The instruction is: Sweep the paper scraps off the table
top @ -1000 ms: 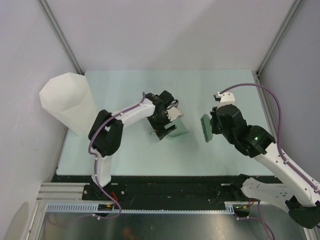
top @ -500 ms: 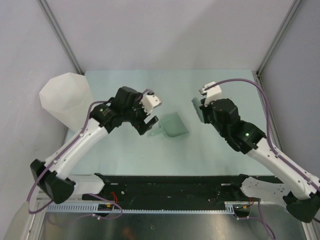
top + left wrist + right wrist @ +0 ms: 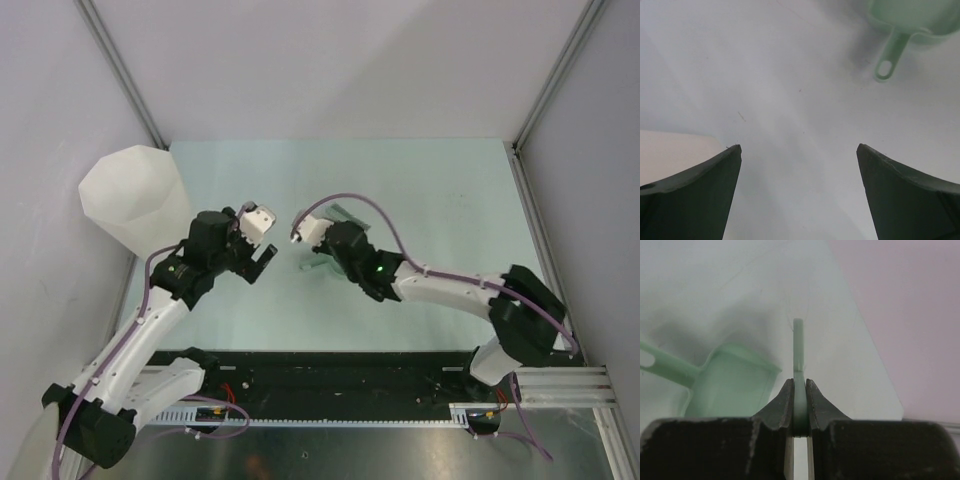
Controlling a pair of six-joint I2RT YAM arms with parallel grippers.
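Note:
No paper scraps show in any view. The pale mint table (image 3: 440, 190) carries a small green dustpan (image 3: 316, 267), mostly hidden under my right arm. My right gripper (image 3: 338, 228) reaches left over it and is shut on a thin green brush (image 3: 798, 347), seen edge-on between the fingers (image 3: 799, 382). The dustpan (image 3: 730, 382) lies just in front of the brush, its handle pointing left. My left gripper (image 3: 264, 260) is open and empty, left of the dustpan. In its wrist view the fingers (image 3: 705, 175) stand wide apart above bare table, with the dustpan (image 3: 912, 20) at the top right.
A tall translucent white faceted bin (image 3: 135, 200) stands at the table's left edge, beside my left arm. Grey walls and metal posts close in the table at the back and sides. A black strip (image 3: 330, 365) runs along the front.
My left gripper drew back to the left, open. My right arm swung far left with the brush, now over the dustpan.

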